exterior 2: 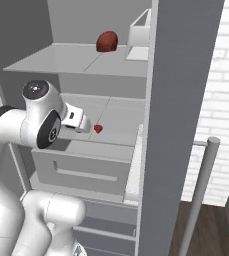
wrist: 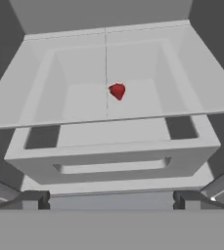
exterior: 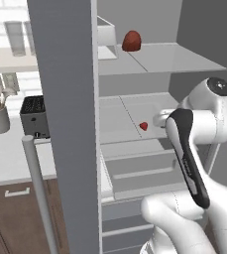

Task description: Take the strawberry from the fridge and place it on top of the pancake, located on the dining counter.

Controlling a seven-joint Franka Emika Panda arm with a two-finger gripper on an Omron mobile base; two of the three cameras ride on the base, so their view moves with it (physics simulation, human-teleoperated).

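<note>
The fridge [exterior: 184, 59] stands open in front of me, with pale grey shelves inside. The strawberry [exterior: 143, 126] [exterior 2: 98, 128] [wrist: 117, 91], a tiny bright red berry, lies on the middle shelf. My gripper [wrist: 111, 200] is open and holds nothing. It points into the fridge at shelf height, a short way in front of the berry and apart from it. In the right base view my hand [exterior 2: 77, 120] sits just left of the berry. The pancake and the dining counter are out of view.
A dark red dome-shaped lump [exterior: 131, 41] [exterior 2: 107, 42] sits on the upper shelf, and a white box [exterior: 106, 32] is on the inside of the open door. A grey drawer [wrist: 113, 156] lies under the berry's shelf. The open door [exterior: 68, 124] and its bar handle [exterior: 35, 188] stand left; a toaster [exterior: 34, 116] stands beyond.
</note>
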